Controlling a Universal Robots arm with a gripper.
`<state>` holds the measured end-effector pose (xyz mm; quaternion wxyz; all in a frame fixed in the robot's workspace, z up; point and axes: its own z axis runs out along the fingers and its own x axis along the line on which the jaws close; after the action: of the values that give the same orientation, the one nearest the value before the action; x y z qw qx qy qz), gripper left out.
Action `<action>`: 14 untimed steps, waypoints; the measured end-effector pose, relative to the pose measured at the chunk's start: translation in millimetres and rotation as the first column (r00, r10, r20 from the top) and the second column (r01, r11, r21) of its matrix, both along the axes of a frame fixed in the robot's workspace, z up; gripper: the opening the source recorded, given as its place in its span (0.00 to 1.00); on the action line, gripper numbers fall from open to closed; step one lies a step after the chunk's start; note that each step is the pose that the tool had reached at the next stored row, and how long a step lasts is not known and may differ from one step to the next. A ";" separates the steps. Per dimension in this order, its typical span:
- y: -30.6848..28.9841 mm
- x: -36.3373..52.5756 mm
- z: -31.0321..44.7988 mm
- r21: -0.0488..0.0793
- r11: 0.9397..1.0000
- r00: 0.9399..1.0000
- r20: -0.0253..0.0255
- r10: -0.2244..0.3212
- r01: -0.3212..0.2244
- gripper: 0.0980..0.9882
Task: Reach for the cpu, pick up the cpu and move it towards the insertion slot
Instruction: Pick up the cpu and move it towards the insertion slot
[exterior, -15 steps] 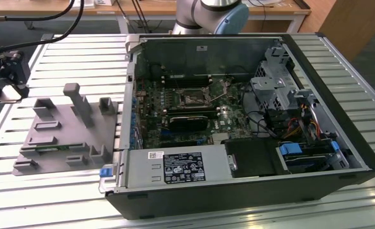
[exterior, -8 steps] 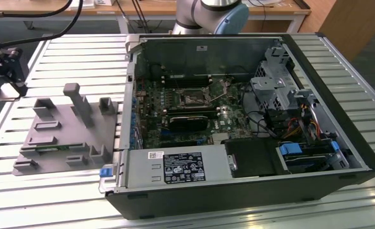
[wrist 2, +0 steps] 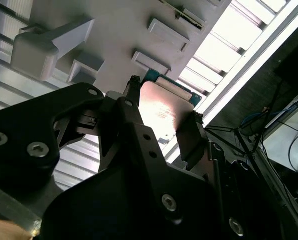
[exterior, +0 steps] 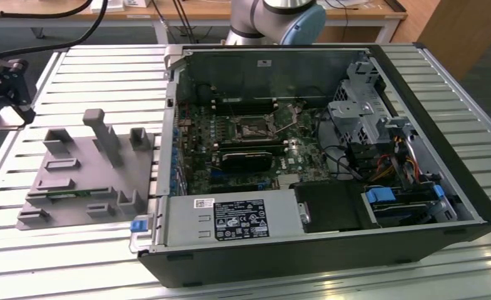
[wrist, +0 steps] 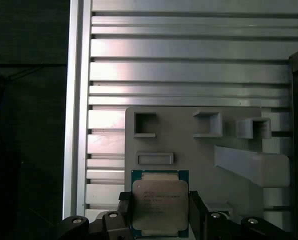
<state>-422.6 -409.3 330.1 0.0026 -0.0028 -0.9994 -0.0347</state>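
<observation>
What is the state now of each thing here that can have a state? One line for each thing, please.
claw: shut on the cpu.
cpu: held in the air, clear of the grey tray.
insertion slot: looks empty, no chip seated.
computer case: open, side panel off.

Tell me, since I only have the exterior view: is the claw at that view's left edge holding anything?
Observer: Yes. In both wrist views the claw is shut on the cpu, with a finger against each of two opposite edges.
Operator: Which face of the chip shows?
Observer: In the first wrist view its silvery metal lid faces the camera, with a green board rim around it.
Operator: What lies behind it?
Observer: The grey tray on the slatted table. In the first wrist view the chip overlaps the tray's edge.
</observation>
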 end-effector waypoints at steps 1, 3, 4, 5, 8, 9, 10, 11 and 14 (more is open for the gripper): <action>0.0 0.5 0.3 0.000 1.000 1.000 0.000 0.000 0.000 0.50; 0.0 1.5 0.7 0.000 1.000 1.000 0.000 0.000 0.000 0.50; 0.0 2.0 0.9 0.000 1.000 1.000 0.000 0.000 0.000 0.50; 0.0 2.5 1.2 0.000 1.000 1.000 0.000 0.000 0.000 0.50; 0.0 3.3 3.0 0.000 1.000 1.000 0.000 0.000 0.000 0.50; 0.0 3.4 4.1 0.000 1.000 1.000 0.000 0.000 0.000 0.50; 0.0 3.4 5.4 0.000 1.000 1.000 0.000 0.000 0.000 0.50; 0.0 3.4 7.0 0.000 1.000 1.000 0.000 0.000 0.000 0.50; 0.0 3.4 12.0 0.000 1.000 1.000 0.000 0.000 0.000 0.50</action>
<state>-419.1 -409.3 342.1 0.0026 -0.0029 -0.9994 -0.0347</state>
